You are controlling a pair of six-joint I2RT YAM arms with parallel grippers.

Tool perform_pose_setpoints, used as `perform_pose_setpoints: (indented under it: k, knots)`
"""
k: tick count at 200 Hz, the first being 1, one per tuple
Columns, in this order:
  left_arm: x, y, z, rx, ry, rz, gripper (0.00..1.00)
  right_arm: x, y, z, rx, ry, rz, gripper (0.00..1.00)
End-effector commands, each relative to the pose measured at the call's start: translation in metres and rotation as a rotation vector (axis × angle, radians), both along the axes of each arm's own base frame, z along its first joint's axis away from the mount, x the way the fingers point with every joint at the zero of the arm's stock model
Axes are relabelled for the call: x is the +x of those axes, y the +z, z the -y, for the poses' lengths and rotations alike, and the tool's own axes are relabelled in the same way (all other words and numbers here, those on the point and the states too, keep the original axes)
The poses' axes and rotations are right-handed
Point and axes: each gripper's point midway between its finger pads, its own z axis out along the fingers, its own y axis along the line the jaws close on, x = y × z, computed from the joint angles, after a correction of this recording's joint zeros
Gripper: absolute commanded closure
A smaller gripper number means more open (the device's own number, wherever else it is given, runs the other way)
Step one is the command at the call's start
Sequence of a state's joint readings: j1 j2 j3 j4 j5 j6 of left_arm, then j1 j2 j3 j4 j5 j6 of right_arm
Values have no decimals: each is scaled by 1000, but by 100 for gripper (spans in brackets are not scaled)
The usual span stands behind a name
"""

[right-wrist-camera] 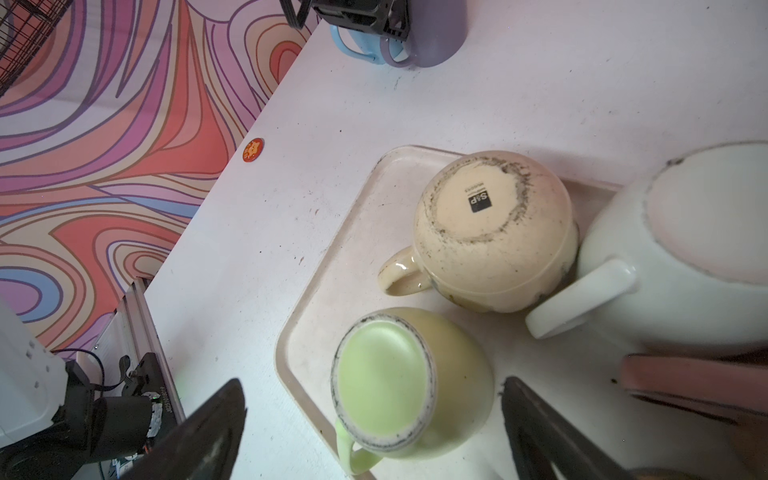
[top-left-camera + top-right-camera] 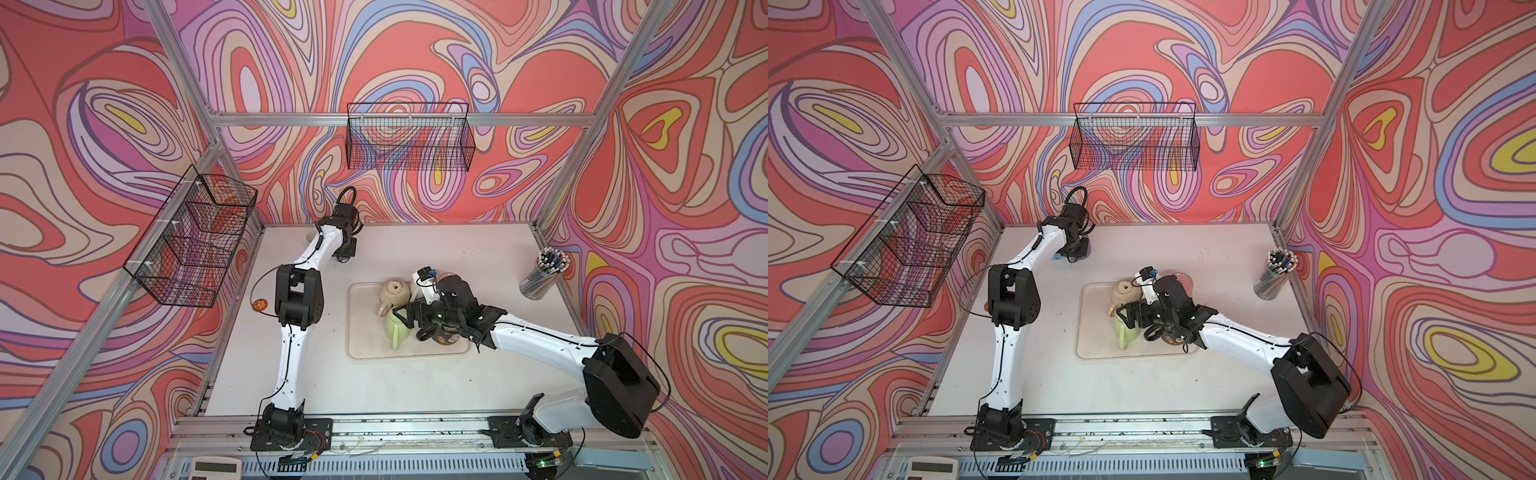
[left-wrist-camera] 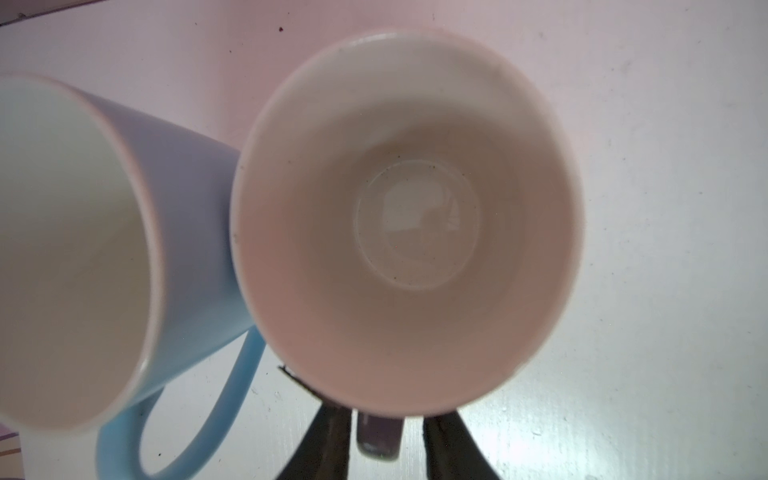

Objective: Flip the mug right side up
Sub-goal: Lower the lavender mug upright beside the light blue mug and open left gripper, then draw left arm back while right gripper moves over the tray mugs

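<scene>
Top views: the tray lies midway across the table; the green mug stands base-up on it, just beside the cream mug, also inverted; the right gripper hovers over the green mug.

Left wrist view: the purple mug stands mouth-up on the table, just beside the upright blue mug; the left gripper has its fingers narrowly parted either side of the purple handle, thin gaps showing.

Right wrist view: right jaws spread wide, flanking the inverted green mug, nothing held; the white mug sits base-up just beside the cream mug.
</scene>
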State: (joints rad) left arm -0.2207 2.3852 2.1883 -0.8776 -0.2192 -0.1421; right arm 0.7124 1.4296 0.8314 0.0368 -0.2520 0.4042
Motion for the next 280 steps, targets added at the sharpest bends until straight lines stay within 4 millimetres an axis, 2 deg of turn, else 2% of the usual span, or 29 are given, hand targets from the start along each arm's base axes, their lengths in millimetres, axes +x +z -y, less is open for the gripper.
perform_pose_setpoints:
  k: [1,24,45,76,100,123,146,156,199,224,255,280]
  knots:
    - [3,17,3,18,-5,36,57,2,12,-1,8,5,32,2]
    - [-1,30,8,6,-10,51,48,1,14,-1,-3,9,32,2]
    - [-6,52,14,8,-28,82,41,0,17,0,-8,13,29,2]
    - [-24,86,29,26,-90,111,37,1,12,2,-40,14,20,2]
    - [-48,108,45,-27,-140,121,36,-3,16,-3,-52,53,1,2]
    - [-75,127,64,-72,-203,137,27,-3,30,1,-58,41,16,2]
    - [-108,136,78,-62,-265,127,17,-7,45,11,-62,19,34,2]
    - [-122,140,83,-55,-289,129,16,-10,52,16,-60,7,44,2]
    - [-188,146,102,-97,-376,112,16,-29,78,40,-39,-41,47,2]
    - [-223,142,113,-120,-437,97,16,-40,89,59,-35,-88,53,2]
    - [-254,134,124,-142,-487,94,17,-48,89,69,-40,-114,23,2]
    - [-269,119,125,-142,-486,79,17,-45,85,71,-52,-133,-6,3]
